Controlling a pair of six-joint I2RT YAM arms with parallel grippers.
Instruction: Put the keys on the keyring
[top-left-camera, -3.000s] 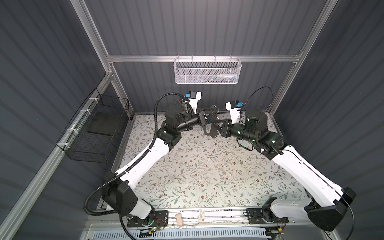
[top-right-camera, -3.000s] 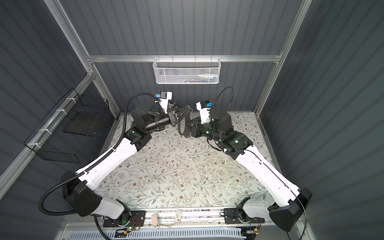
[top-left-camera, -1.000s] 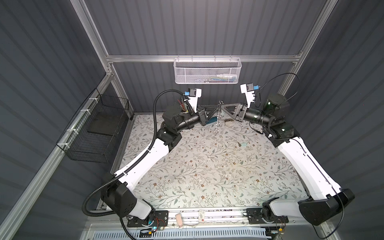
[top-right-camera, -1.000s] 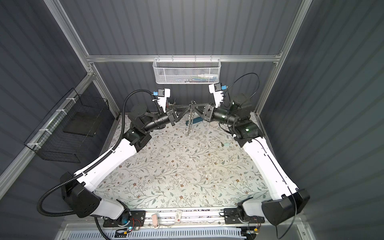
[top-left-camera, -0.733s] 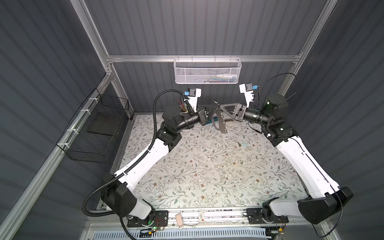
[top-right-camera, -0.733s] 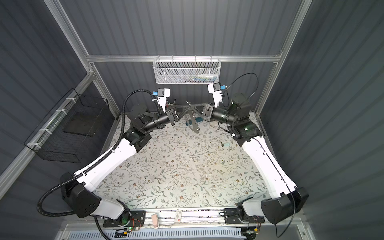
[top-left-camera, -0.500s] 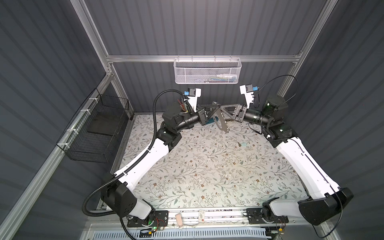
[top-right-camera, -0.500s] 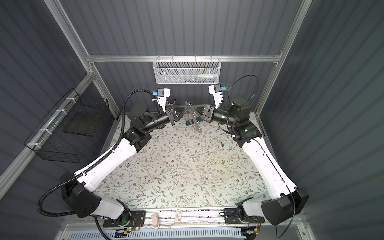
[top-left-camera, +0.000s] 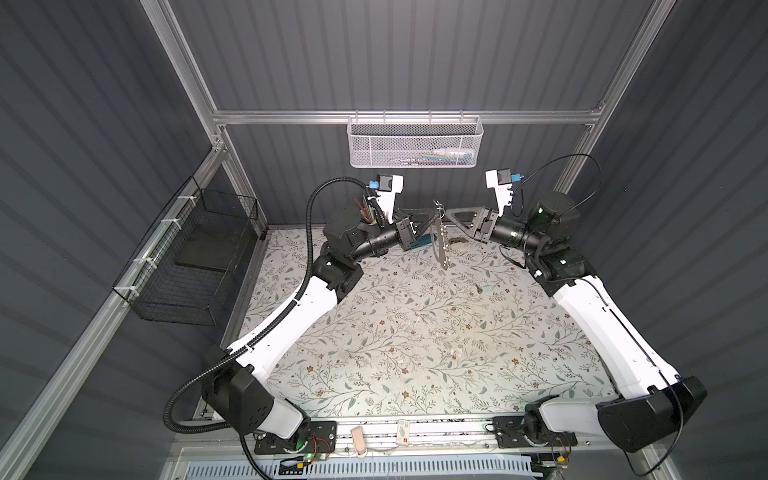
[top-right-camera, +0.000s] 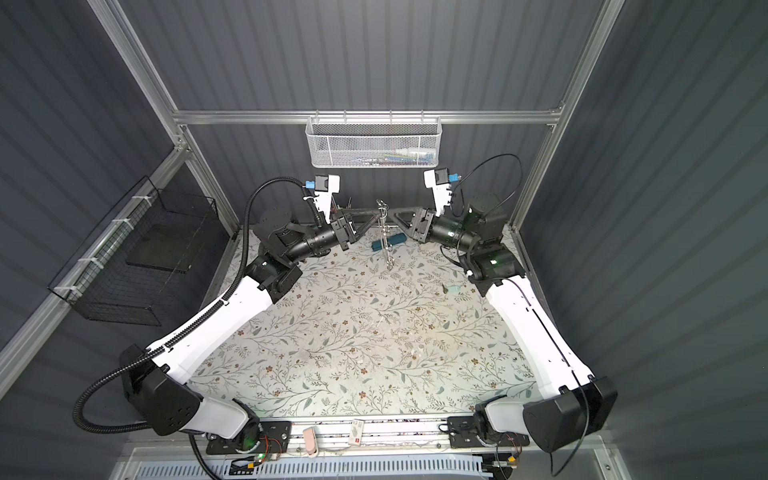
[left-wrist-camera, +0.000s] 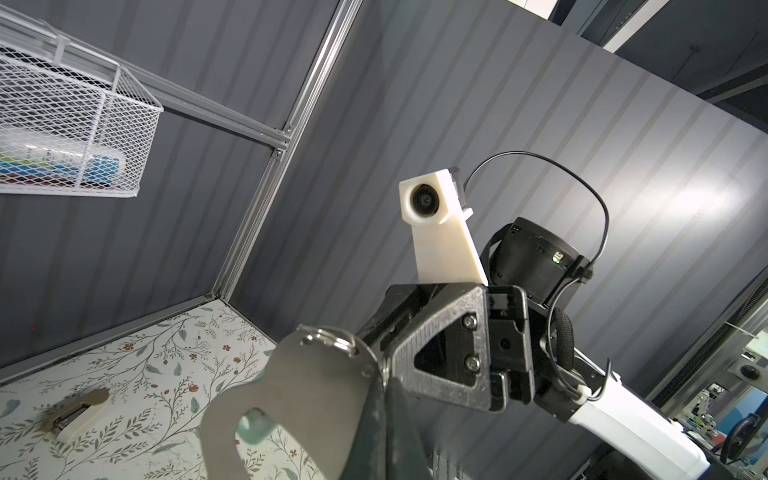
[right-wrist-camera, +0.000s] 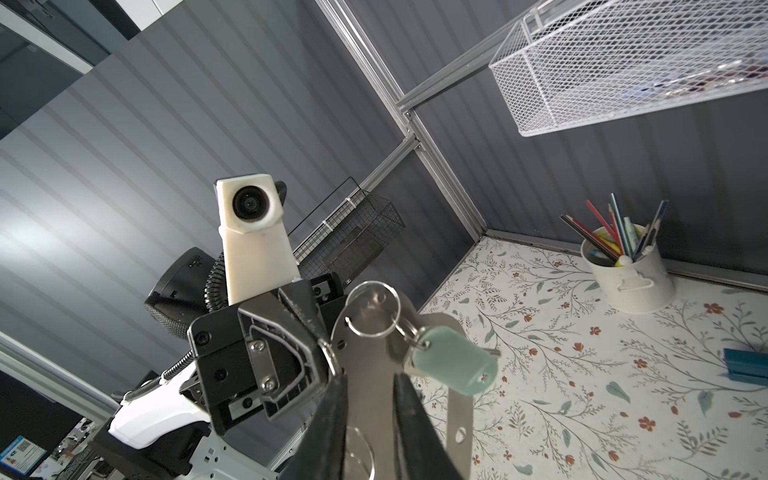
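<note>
Progress looks partial: one key (right-wrist-camera: 453, 368) hangs on the keyring (top-left-camera: 439, 243) clamped by the left gripper (right-wrist-camera: 323, 347), the right gripper (right-wrist-camera: 369, 377) slightly parted, another key (top-left-camera: 485, 288) lying right on the table (top-left-camera: 415, 353).

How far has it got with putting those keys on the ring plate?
One mint-tagged key already hangs from a ring on the keyring, which the left claw holds up. The right claw is at the plate, jaws slightly apart. On the table another key lies loose, not yet threaded.
</note>
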